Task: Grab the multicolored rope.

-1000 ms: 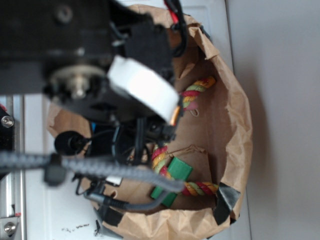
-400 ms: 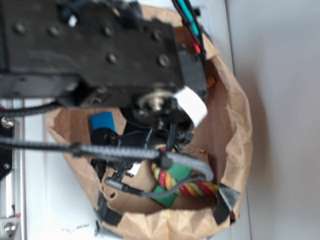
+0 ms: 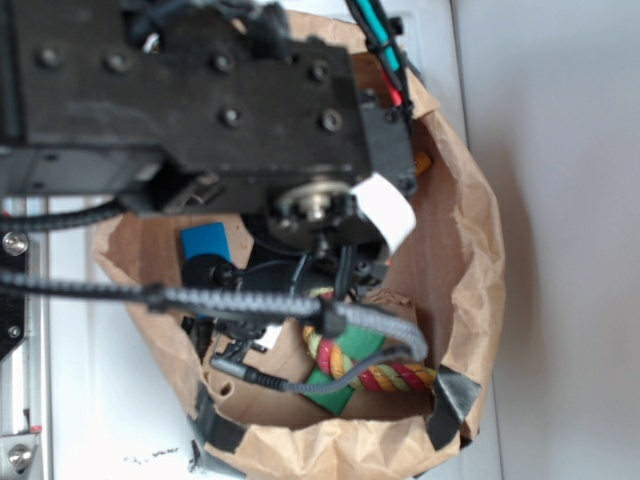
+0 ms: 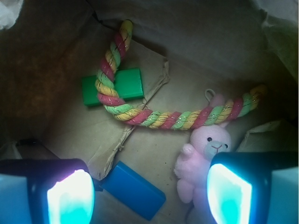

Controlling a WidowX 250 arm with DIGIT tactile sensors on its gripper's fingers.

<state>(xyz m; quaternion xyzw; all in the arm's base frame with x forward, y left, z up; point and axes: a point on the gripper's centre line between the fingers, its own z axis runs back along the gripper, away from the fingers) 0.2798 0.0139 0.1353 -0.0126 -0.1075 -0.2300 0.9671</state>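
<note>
The multicolored rope (image 4: 164, 118), twisted red, yellow and green, curves across the floor of a brown paper bag (image 4: 60, 126); one end bends up over a flat green block (image 4: 129, 83). In the exterior view a stretch of the rope (image 3: 385, 377) shows under the arm. My gripper (image 4: 149, 196) hovers above the bag floor, open, nothing between its glowing pads (image 4: 70, 196). The rope lies well ahead of the fingertips, untouched.
A pink plush bunny (image 4: 205, 156) lies by the right finger, just below the rope. A blue block (image 4: 133, 190) rests between the fingers on the floor. The bag's walls (image 3: 470, 250) ring everything. The black arm (image 3: 200, 110) and its cables cover much of the exterior view.
The arm has swung over and down into the bag since a second ago, hiding the rope's upper end. In the last half second it has barely moved.
</note>
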